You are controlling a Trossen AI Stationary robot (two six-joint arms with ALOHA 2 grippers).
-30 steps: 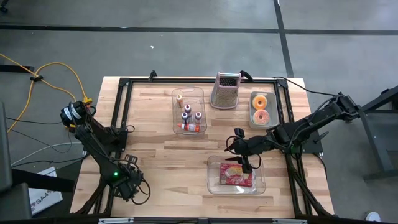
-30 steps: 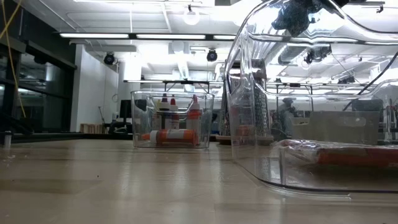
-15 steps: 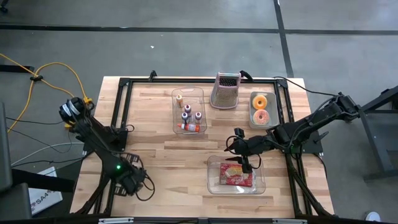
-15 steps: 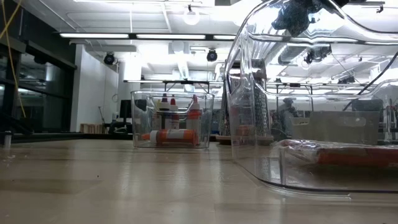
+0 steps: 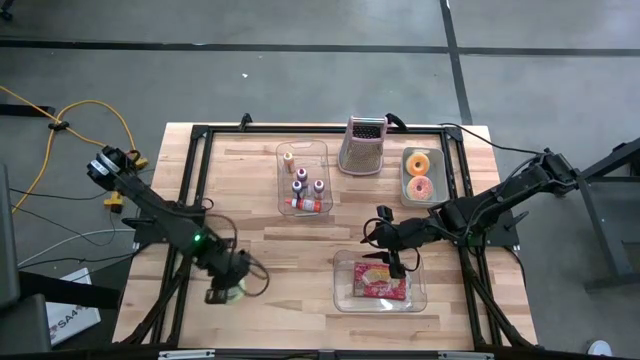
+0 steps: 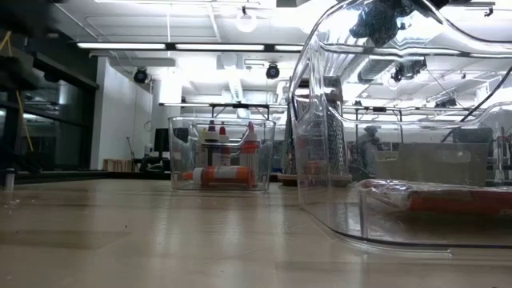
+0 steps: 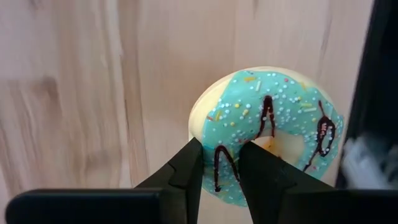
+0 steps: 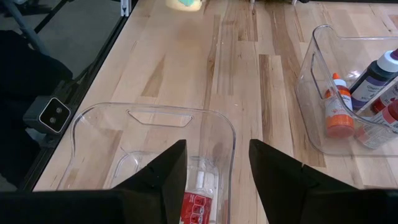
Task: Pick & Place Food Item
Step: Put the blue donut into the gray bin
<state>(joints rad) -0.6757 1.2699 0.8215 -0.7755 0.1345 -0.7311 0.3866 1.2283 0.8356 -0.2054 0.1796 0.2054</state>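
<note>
Left gripper (image 7: 221, 171) now carries sprinkled teal donut (image 7: 267, 134) inward.

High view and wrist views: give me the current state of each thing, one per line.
Left gripper: shut on the teal donut.
Teal donut: gripped at its rim, near the table's front left.
Right gripper: open, empty, over the front bin.
Front bin: holds a red packet.
Donut tray: holds two donuts.
Bottle bin: holds bottles, one lying down.
Grater: upright.
</note>
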